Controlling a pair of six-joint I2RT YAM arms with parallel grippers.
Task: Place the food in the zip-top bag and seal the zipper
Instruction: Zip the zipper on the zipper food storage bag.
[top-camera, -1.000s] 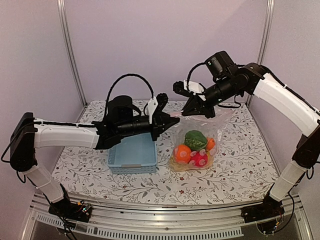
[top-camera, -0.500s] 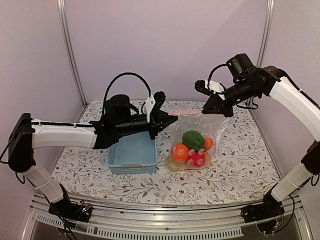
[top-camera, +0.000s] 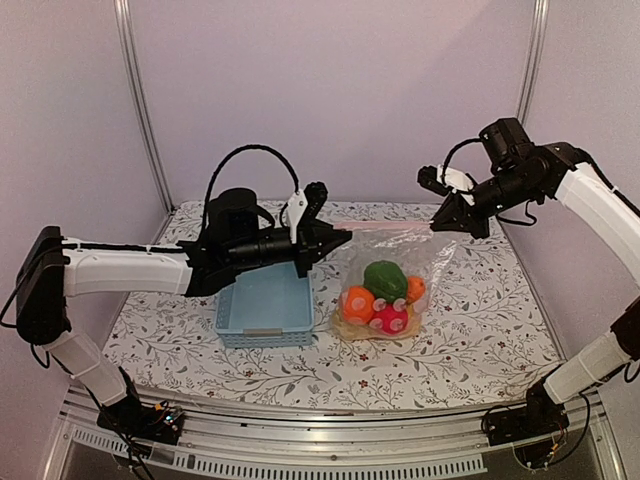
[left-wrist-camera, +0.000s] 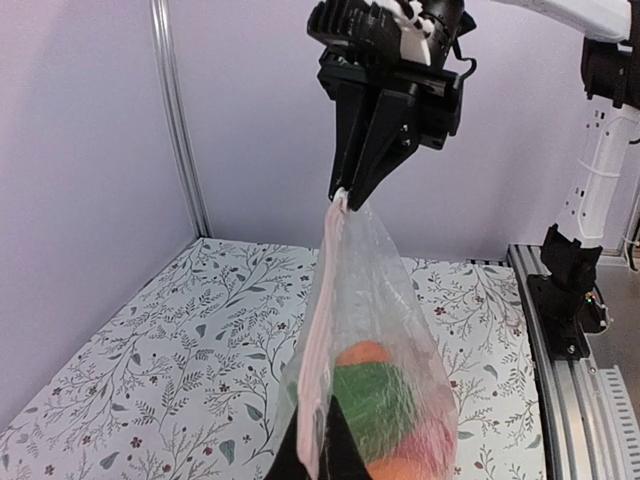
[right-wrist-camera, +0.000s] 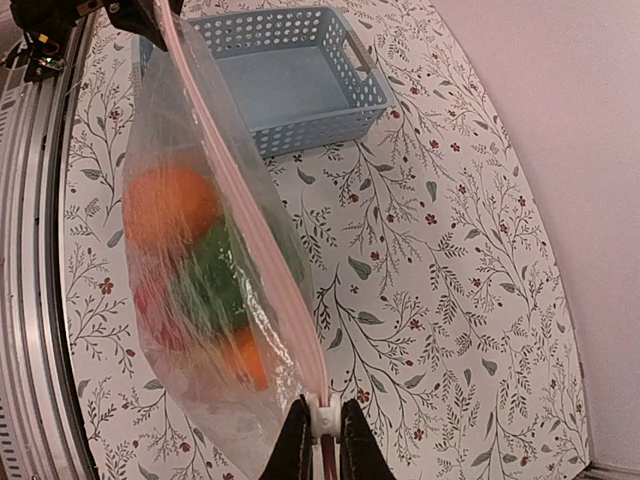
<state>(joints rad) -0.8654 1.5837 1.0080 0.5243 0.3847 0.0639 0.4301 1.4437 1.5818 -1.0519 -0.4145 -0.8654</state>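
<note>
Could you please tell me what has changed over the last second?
The right gripper slid rightward along the zipper, away from the left gripper, jaws shut on the strip, stretching it straight. The left gripper kept its pinch on the other end; the food inside the zip-top bag and the blue basket stayed put.

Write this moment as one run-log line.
left jaws: shut on zipper | right jaws: shut on zipper | food: in zip-top bag
</note>
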